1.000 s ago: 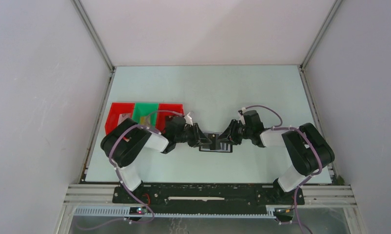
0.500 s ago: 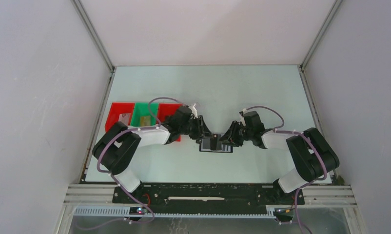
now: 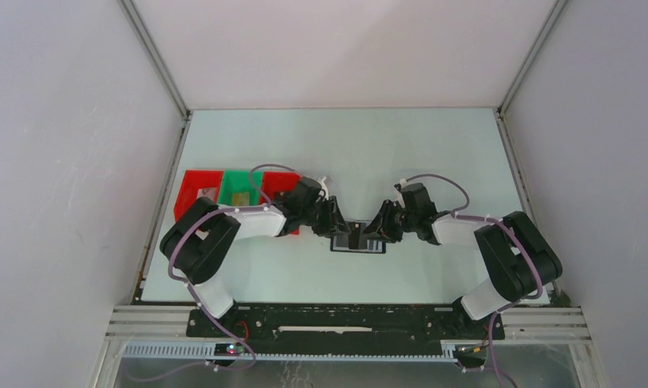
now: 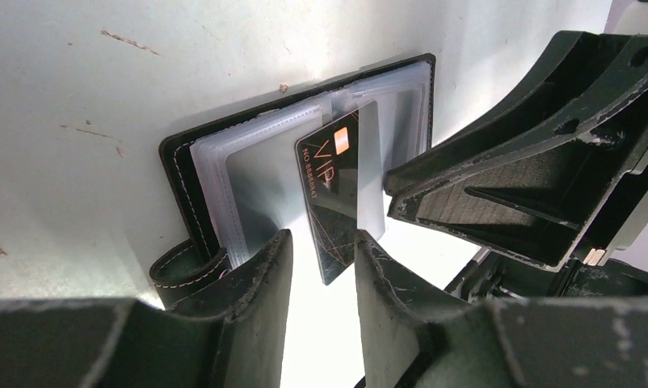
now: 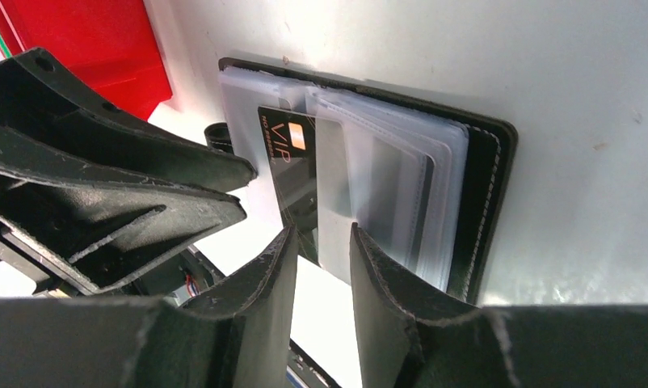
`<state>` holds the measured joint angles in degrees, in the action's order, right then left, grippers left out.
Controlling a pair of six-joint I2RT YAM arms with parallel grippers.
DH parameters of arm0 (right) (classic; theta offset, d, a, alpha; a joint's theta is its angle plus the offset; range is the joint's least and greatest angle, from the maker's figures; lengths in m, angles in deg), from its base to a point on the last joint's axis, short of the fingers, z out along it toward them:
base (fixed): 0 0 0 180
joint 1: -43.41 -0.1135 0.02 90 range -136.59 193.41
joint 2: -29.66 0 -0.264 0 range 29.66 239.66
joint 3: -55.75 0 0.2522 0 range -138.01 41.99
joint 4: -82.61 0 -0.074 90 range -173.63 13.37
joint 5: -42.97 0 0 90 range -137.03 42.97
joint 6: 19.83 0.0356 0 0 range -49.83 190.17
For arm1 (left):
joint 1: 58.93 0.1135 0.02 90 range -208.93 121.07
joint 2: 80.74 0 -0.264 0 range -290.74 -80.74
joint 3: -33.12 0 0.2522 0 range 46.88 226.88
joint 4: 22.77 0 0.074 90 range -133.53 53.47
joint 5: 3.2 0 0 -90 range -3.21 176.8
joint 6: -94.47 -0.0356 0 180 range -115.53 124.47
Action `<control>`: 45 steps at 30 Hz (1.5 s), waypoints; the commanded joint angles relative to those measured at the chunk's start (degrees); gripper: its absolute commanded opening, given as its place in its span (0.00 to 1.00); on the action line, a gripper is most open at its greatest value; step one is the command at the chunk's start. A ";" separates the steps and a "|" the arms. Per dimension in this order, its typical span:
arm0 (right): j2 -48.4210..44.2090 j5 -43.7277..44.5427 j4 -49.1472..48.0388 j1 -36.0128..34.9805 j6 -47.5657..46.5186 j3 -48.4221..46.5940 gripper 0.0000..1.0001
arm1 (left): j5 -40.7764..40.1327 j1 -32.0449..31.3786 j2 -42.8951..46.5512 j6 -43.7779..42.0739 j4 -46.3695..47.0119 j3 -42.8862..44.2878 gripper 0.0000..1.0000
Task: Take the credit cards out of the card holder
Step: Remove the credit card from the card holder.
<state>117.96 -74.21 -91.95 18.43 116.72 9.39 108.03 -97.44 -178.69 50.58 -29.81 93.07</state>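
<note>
The black card holder lies open on the table between both grippers, its clear sleeves fanned out. A black credit card marked VIP sticks partway out of a middle sleeve. Its free corner sits between the fingers of my left gripper, which is open and does not clamp it. My right gripper comes in from the opposite side. It is open, its fingertips straddling the edge of a clear sleeve beside the card.
Red and green trays stand at the left of the table behind the left arm. One red tray is close behind the left gripper. The two grippers face each other a few centimetres apart over the holder.
The left gripper's jaws have widened around the card's corner, and the left arm's elbow has swung out to the left. The right arm has barely moved.
</note>
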 commanded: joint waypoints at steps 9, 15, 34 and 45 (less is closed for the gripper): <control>6.09 3.03 2.70 -0.43 -3.00 -7.73 0.39 | 0.26 -0.17 -0.69 0.13 0.09 0.64 0.41; 8.49 1.72 0.90 -1.05 -1.97 -7.99 0.39 | -2.64 -0.13 -0.34 -1.35 -2.77 0.37 0.44; 9.84 -0.23 -1.09 -2.27 -0.54 -7.98 0.39 | -1.26 -0.14 0.11 0.35 1.44 -1.58 0.32; 0.00 -0.14 3.71 -0.13 -1.21 -6.80 0.41 | -3.60 -0.07 5.83 -3.90 -5.23 0.58 0.00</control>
<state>125.58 -75.46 -92.48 16.88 116.48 2.09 107.35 -97.44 -177.64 50.80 -29.94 92.59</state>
